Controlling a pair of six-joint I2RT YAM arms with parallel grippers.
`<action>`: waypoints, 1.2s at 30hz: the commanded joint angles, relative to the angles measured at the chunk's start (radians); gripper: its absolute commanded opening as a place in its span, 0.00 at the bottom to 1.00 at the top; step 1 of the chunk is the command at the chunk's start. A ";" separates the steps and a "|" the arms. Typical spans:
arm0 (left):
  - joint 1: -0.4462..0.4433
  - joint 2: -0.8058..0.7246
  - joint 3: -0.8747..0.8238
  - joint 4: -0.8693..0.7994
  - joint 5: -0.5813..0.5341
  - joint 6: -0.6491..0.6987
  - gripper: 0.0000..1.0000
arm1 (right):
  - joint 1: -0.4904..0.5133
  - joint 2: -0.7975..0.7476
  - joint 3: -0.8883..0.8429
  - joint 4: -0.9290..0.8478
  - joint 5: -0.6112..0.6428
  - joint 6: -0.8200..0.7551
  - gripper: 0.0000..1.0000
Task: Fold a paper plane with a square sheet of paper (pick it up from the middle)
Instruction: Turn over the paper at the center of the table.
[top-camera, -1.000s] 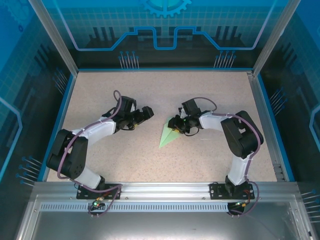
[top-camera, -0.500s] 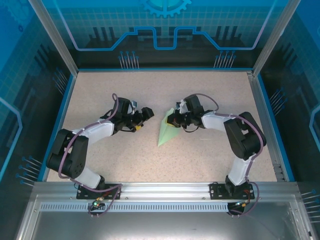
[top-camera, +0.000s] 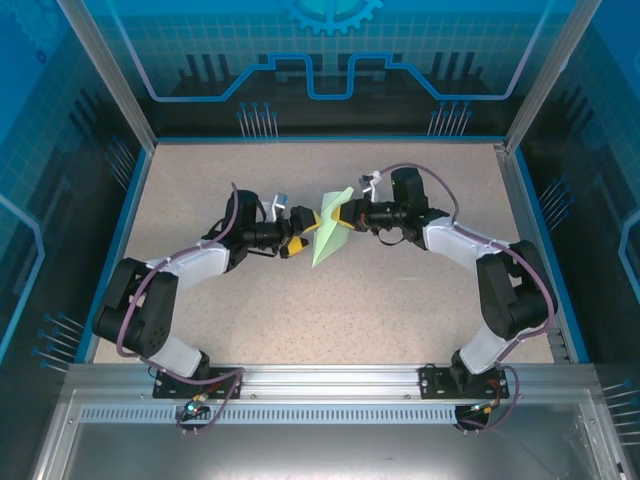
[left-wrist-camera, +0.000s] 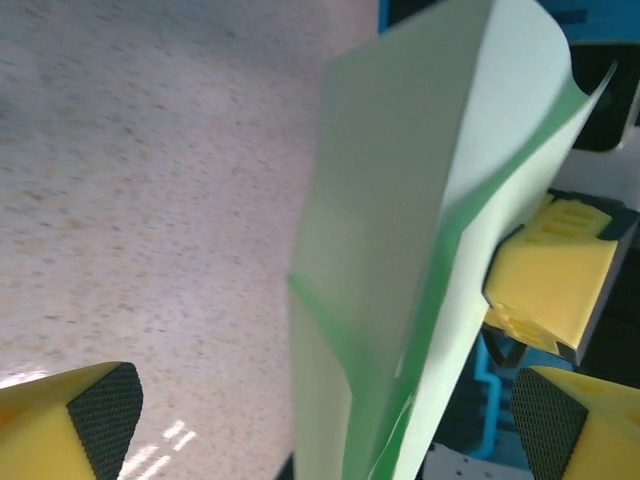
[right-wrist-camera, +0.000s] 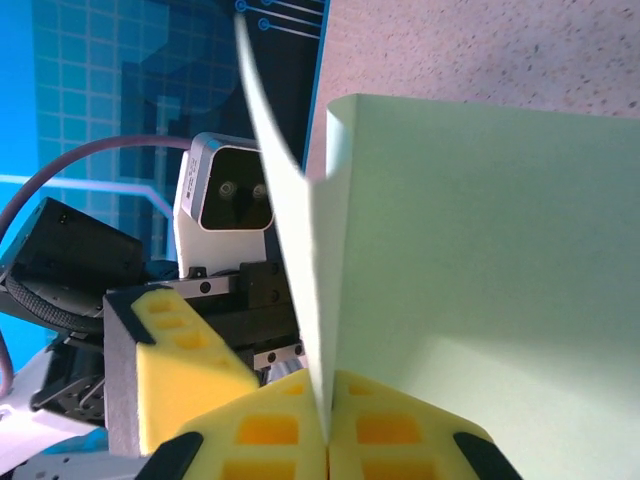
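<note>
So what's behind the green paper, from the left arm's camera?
One of the right arm's yellow fingers peeks out behind the green paper, pinching it. The paper covers the other finger.

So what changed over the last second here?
The right gripper closed on the paper plane and raised it from lying flat on the table, carrying it away from the bases. The left gripper moved in until its jaws straddled the paper. The left jaws stayed open.

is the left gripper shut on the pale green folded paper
No, the left gripper holds its yellow fingers wide apart, either side of the green paper.
</note>
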 joint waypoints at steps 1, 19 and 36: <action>-0.026 0.022 0.033 0.111 0.089 -0.061 0.97 | -0.010 0.026 0.035 0.035 -0.069 0.052 0.06; -0.040 0.041 0.080 0.035 0.070 0.003 0.31 | -0.009 0.098 0.060 -0.044 -0.135 0.027 0.09; -0.060 -0.008 0.244 -0.600 -0.287 0.345 0.10 | -0.069 -0.190 0.033 -0.553 0.400 -0.297 0.75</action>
